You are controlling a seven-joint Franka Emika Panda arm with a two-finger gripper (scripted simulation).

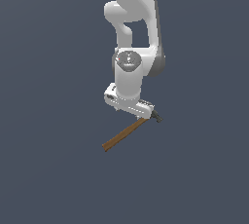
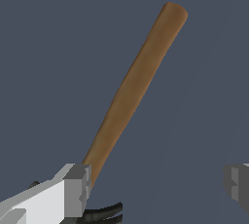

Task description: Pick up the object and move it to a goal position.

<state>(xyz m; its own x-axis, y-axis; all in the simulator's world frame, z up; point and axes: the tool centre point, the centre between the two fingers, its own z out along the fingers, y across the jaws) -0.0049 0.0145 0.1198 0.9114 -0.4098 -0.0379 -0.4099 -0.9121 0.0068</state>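
Fingers [image 2: 73,191] fill the near edge of the wrist view: one pale grey pad sits right against the hammer's handle, close to the head, and the other pad shows at the opposite edge of the picture, well apart from the first. The jaws stand wide, with the handle touching only one pad, so nothing is clamped between them.

Largest in the exterior view is the arm [image 1: 131,33], white with grey joints, coming down from the upper edge of the picture in a near-vertical column. Its wrist bends at the bottom so the hand tilts, sloping down toward the exterior view's right. The gripper [image 1: 146,112] hangs just over the head end of the hammer; from this view I cannot tell whether it touches.

Next is the hammer [image 1: 127,131], which lies on the plain dark blue-grey floor [image 1: 53,179]. Its brown wooden handle runs diagonally, with the free end toward the exterior view's lower left and the head end up toward the right, beneath the hand. In the wrist view the handle stretches away from the fingers, its rounded butt farthest from the camera.

Smallest is the dark head [image 1: 157,117], poking out just past the hand on the exterior view's right; in the wrist view its black curved claw shows beside the near pad.
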